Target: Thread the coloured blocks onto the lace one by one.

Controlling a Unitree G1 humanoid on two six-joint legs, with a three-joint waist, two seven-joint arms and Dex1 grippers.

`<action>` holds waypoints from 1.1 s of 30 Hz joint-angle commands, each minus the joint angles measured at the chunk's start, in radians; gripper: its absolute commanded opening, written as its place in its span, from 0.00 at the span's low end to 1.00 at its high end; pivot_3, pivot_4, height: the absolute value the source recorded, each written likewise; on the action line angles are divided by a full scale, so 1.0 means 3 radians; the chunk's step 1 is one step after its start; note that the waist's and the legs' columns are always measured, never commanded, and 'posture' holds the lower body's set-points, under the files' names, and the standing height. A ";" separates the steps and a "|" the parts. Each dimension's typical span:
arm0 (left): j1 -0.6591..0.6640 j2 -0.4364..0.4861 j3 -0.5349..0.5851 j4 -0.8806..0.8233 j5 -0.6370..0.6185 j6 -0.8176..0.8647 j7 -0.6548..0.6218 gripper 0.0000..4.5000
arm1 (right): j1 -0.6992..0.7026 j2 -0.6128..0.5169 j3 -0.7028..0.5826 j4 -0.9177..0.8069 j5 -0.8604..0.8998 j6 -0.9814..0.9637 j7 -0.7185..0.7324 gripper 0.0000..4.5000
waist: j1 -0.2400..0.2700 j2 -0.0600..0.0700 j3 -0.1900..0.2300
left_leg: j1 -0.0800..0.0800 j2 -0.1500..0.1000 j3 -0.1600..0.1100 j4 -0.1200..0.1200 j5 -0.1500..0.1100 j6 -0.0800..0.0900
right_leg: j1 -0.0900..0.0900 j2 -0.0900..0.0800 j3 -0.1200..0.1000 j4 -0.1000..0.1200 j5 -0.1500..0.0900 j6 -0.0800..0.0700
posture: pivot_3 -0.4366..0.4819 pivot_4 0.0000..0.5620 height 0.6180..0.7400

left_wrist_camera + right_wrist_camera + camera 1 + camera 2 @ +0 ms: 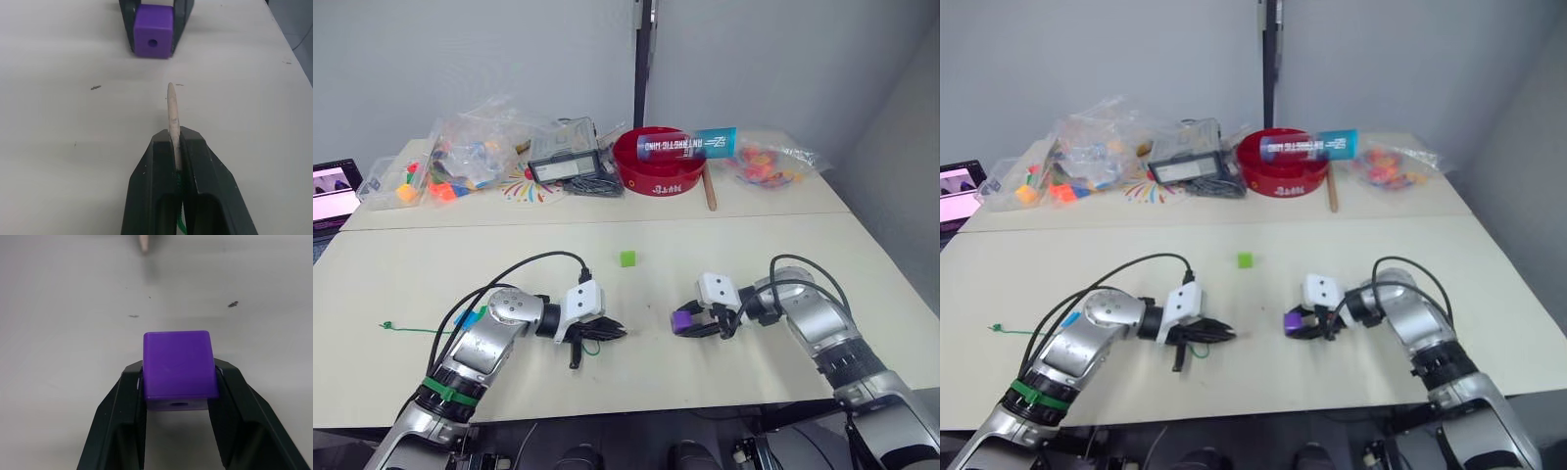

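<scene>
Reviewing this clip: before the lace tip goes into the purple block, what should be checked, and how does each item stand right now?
1. Left gripper shut on the lace tip: ok.
2. Right gripper shut on the purple block: ok.
3. Block's hole faces the tip: ok.
4. Tip lined up with the hole: not ok, it sits a little to one side.
5. Tip inside the hole: not ok, table shows between them.
6. Light green block out of the way: ok.

red bowl [658, 174] at back of table [740, 279], blue-labelled tube [690, 145] lying across its rim | wooden stick [709, 191] just beside bowl | clear bags of toys [475, 152] back left | laptop [333, 196] far left edge
</scene>
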 commanded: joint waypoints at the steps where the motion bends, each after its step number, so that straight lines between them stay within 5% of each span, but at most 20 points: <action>1: -0.0098 -0.0002 -0.0019 -0.0073 -0.0014 0.0011 -0.0034 0.00 | 0.0023 0.0057 0.0030 -0.0390 -0.0016 0.0368 -0.0169 0.27 | -0.0003 0.0000 0.0000 | 0.0000 0.0000 0.0000 0.0000 0.0000 0.0000 | -0.0001 0.0000 0.0000 0.0000 0.0000 0.0000 | 0.48 0.27 1.00; 33: -0.0278 -0.0176 -0.0291 0.0012 0.0306 0.0089 0.0156 0.00 | 0.0109 0.0065 0.0182 -0.0646 -0.0090 0.0655 -0.0296 0.27 | 0.0001 0.0000 0.0000 | 0.0001 -0.0003 0.0000 0.0001 0.0000 0.0000 | 0.0002 0.0000 -0.0001 0.0000 0.0000 0.0000 | 0.48 0.27 1.00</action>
